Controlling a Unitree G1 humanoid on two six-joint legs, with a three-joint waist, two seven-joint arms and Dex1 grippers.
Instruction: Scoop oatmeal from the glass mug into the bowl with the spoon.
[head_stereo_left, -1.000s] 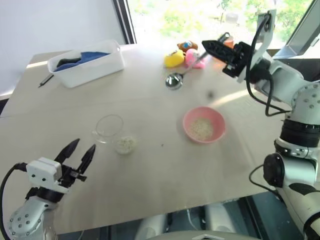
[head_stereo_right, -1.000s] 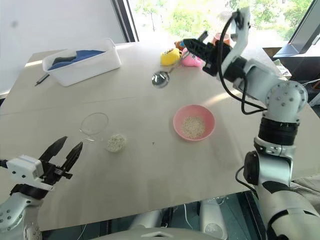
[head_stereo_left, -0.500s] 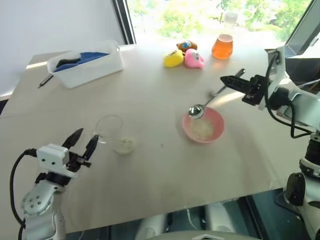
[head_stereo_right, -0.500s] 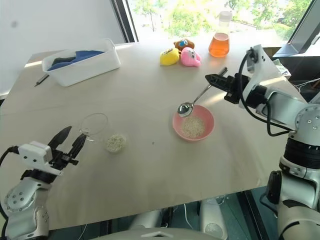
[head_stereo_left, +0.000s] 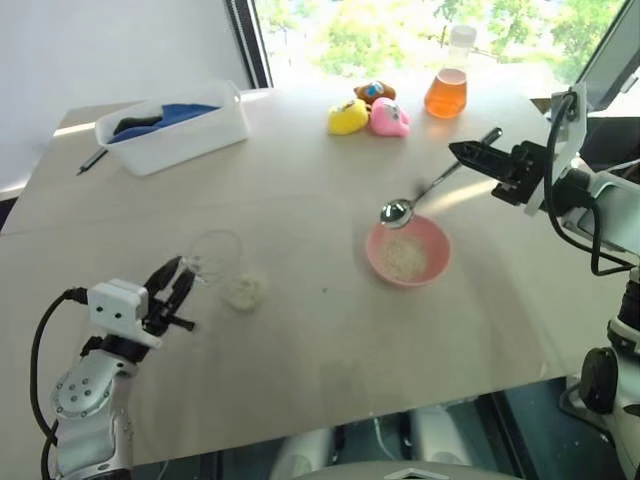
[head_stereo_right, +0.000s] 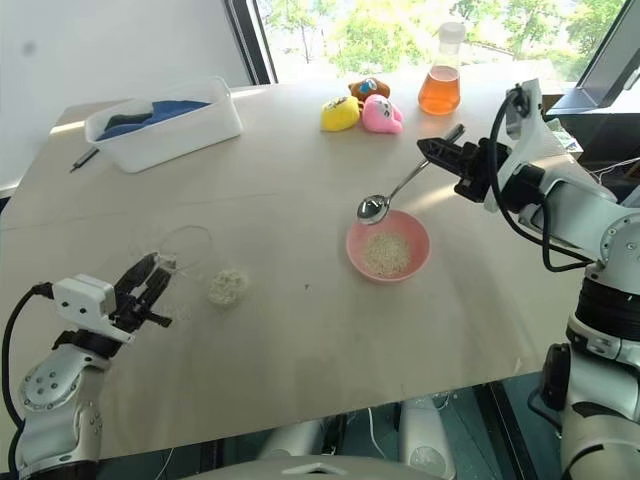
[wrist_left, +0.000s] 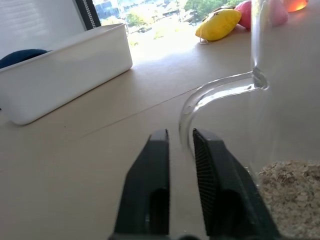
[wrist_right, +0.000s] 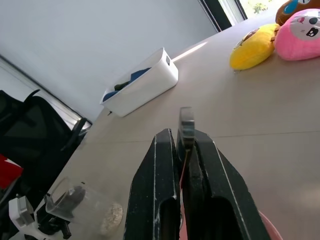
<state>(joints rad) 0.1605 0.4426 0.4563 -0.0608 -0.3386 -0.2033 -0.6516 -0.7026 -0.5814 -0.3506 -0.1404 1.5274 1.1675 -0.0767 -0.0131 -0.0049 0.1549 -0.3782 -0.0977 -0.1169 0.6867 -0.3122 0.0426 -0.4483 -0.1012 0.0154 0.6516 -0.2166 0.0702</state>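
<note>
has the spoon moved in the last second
Yes. The spoon, in the right pincer, came from beside the plush toys down to the pink bowl's far rim.

I seem to be in an office or test room by a big window, not a kitchen. My pale wooden table (head_stereo_left: 300, 330) stands against a plain white wall (head_stereo_left: 110, 50), with dark window frames (head_stereo_left: 247, 40) and sunlit green trees outside. A black office chair (wrist_right: 30, 135) sits beside it, I think. On the table: a white tub (head_stereo_left: 175, 125), plush toys (head_stereo_left: 368, 108) and a flask of orange liquid (head_stereo_left: 447, 88), laid out like props.
</note>
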